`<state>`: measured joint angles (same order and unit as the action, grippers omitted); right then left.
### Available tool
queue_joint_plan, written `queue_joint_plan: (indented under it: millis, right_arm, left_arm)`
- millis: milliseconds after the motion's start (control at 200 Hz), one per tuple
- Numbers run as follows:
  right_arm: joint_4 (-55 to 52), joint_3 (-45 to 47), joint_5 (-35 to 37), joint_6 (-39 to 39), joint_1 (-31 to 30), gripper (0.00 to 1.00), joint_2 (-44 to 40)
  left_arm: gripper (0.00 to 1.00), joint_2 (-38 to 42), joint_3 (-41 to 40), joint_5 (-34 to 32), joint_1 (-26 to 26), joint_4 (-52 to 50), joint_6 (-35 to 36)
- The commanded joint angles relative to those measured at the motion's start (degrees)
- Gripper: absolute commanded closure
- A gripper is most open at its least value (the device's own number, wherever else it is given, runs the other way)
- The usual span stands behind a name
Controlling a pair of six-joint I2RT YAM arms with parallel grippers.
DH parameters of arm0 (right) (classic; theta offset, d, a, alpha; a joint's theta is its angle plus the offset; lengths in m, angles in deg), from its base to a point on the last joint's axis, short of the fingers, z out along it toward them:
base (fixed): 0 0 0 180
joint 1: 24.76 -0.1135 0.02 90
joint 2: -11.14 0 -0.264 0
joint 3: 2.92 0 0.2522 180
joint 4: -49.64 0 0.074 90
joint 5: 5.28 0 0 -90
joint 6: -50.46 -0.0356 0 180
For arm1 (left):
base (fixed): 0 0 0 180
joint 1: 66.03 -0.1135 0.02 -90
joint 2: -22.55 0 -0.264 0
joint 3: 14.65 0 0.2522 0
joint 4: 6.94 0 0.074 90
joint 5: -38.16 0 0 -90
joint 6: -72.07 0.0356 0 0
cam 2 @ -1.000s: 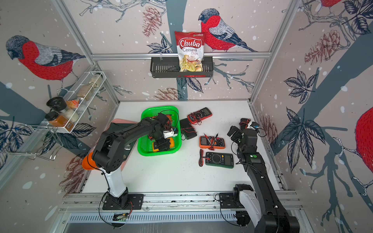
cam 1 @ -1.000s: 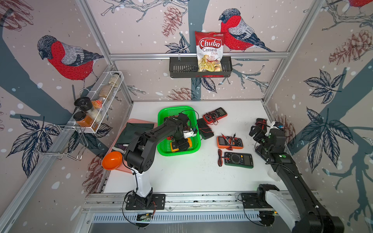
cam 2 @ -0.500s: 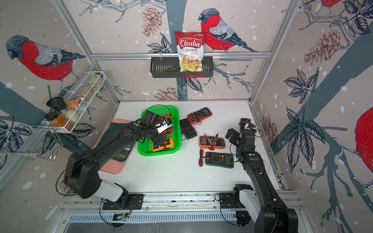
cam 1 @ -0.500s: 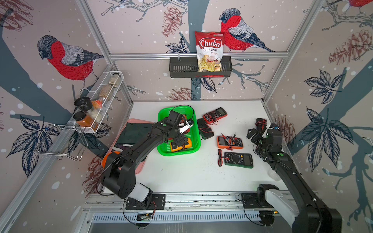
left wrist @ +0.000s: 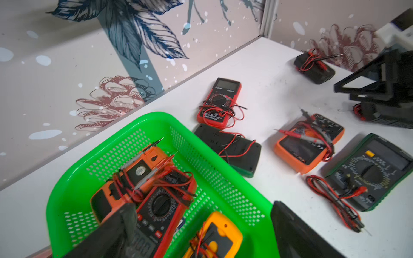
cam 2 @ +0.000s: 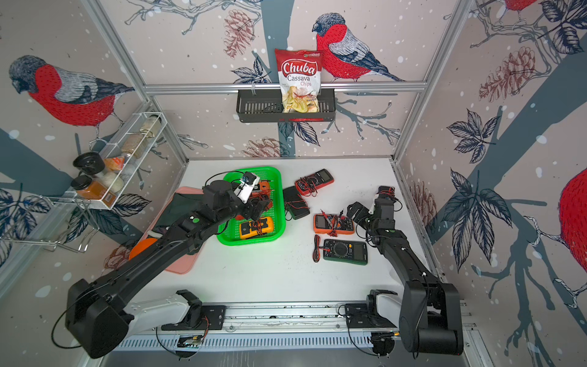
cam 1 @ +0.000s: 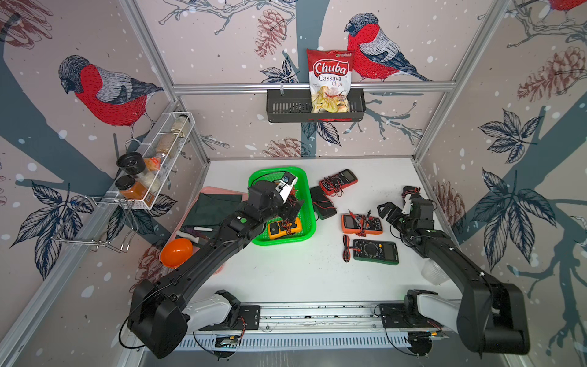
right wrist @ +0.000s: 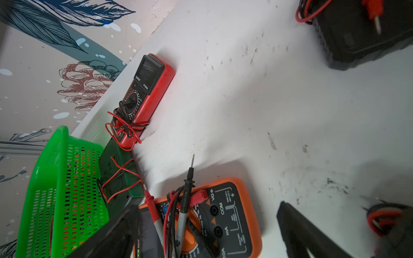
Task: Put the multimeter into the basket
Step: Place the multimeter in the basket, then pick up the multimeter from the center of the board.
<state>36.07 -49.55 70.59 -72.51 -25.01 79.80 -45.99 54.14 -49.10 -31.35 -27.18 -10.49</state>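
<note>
Here, the orange multimeter (cam 1: pixel 362 224) lies face up on the white table (cam 1: pixel 286 279), well apart from the basket (cam 1: pixel 286 240). The right gripper (cam 1: pixel 395 211) hovers close by, jaws spread wide and empty. Of the meters outside the basket, this one seems likeliest to go next. It looks light and stiff: a hard body in a rubbery orange sleeve that should give the pads purchase. It is probably best pinched across its two long sides near the middle, clear of the red and black leads. These coil loosely over the dial and could slip, snag or trail. One black probe juts past the case, its bare tip pointed. A green meter (cam 1: pixel 376 251) sits just beside it, toward the robot. A face-down meter (cam 1: pixel 322 203) lies just beside the basket's wall, with a red meter (cam 1: pixel 338 182) beyond it toward the back. A black meter (left wrist: pixel 315 67) rests near the right wall. The bright green mesh basket already holds three: an orange-cased meter (left wrist: pixel 143 165), a red-and-black meter (left wrist: pixel 163 205) and a yellow meter (left wrist: pixel 214 236). The left gripper (cam 1: pixel 290 210) hangs over them, jaws wide apart, holding nothing.
</note>
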Motion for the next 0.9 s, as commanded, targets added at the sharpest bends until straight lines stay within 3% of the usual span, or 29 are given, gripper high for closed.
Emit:
queue_joint_plan:
  millis: [0,155,375,650,896]
  right_arm:
    - [2.6,-1.6,-2.0,0.3,0.1,0.00,2.8]
    - [3.1,-2.9,-2.1,0.7,0.1,0.00,7.6]
    - [4.9,-2.3,-3.4,0.1,0.1,0.00,10.4]
    - [5.7,0.1,-3.7,0.3,0.2,0.01,9.8]
    - [8.0,3.1,-4.3,-1.4,0.2,0.02,8.8]
  left_arm:
    - [0.03,-1.8,0.6,-6.7,4.3,4.8,-2.2]
    - [0.03,-8.7,1.8,-9.9,10.7,6.4,-0.8]
    - [0.02,-25.3,14.1,-16.7,18.6,3.6,2.7]
    - [0.03,-44.0,30.0,-24.6,20.6,-7.4,1.0]
    - [0.03,-49.8,32.8,-24.4,21.5,-8.6,1.2]
